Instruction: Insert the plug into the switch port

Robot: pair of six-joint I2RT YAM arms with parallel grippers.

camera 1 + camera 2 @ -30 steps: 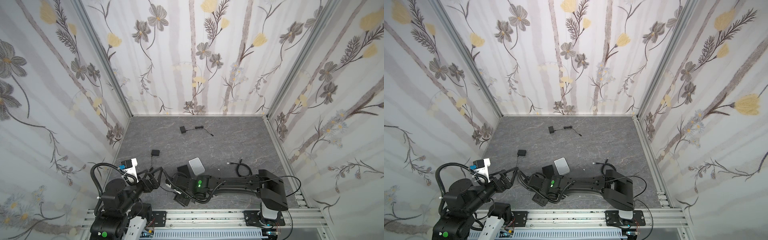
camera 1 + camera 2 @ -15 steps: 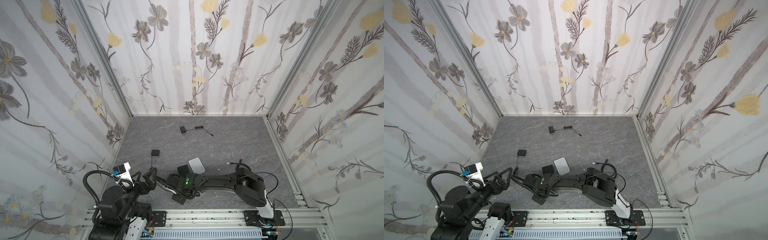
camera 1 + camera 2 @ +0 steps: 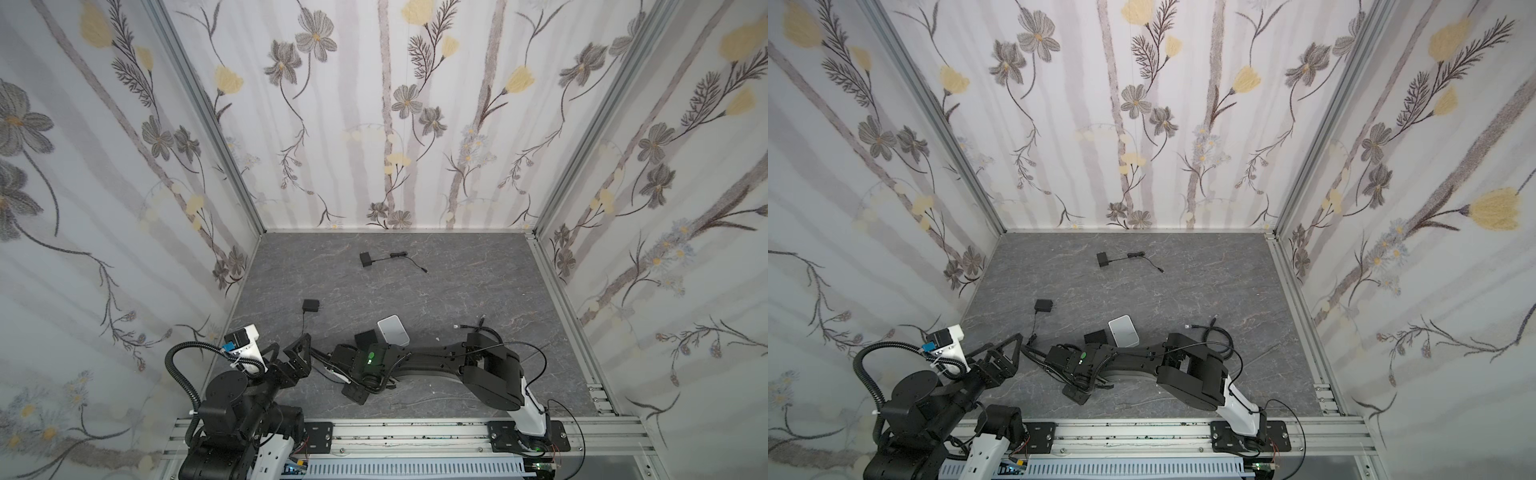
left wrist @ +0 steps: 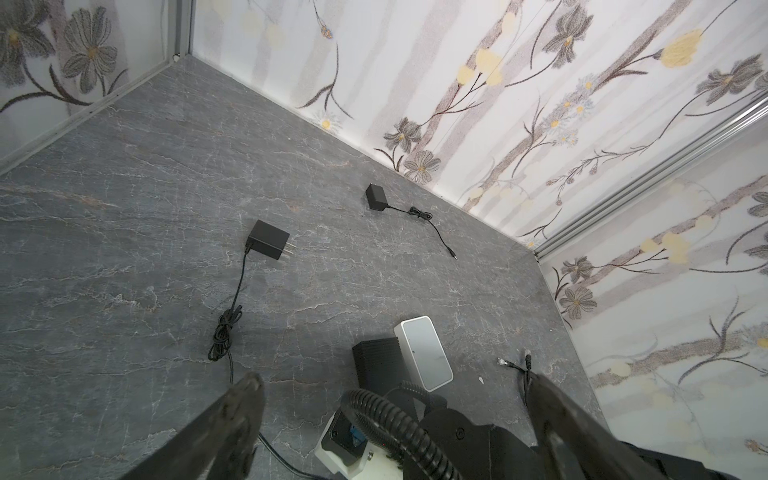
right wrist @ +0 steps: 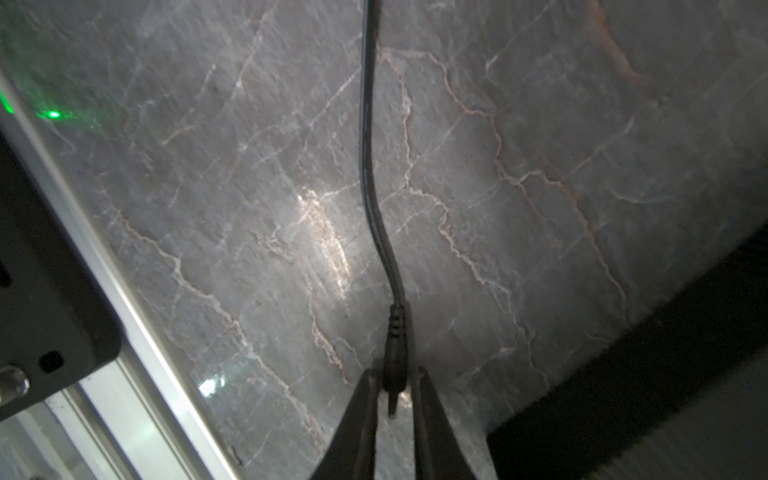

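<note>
Where the right wrist view is consulted, the right gripper (image 5: 395, 376) is seen closed onto the plug (image 5: 397, 353), a small black barrel connector: one finger (image 5: 357, 424) bears on each side of the plug body, and the slim tip points in between the two fingers toward the wrist. From the ribbed strain relief the black cable (image 5: 368, 124) runs away from the gripper across the grey marbled table (image 5: 561, 124). Whether the plug rests on the table or is raised just off it cannot be determined. An aluminium front rail (image 5: 158, 415) lies close beside the gripper in this view. In both top views the plug is hidden beneath the right arm (image 3: 436, 361), which reaches across the middle toward the left side. The switch (image 3: 392, 330), a flat white box with a pale grey top, lies flat on the table just beyond that arm as seen from the front rail, apart from the plug; its port cannot be made out in any view. A black ribbed box (image 4: 374, 361) sits just beside the switch. The left gripper (image 4: 395, 380) has its jaws spread wide and holds nothing; it hovers over the left front part of the table. A black power adapter (image 3: 311, 306) lies beyond the left gripper, and a second adapter (image 3: 366, 260) with its own lead lies near the back wall. A coiled black network cable (image 3: 488, 331) lies to the right of the switch
</note>
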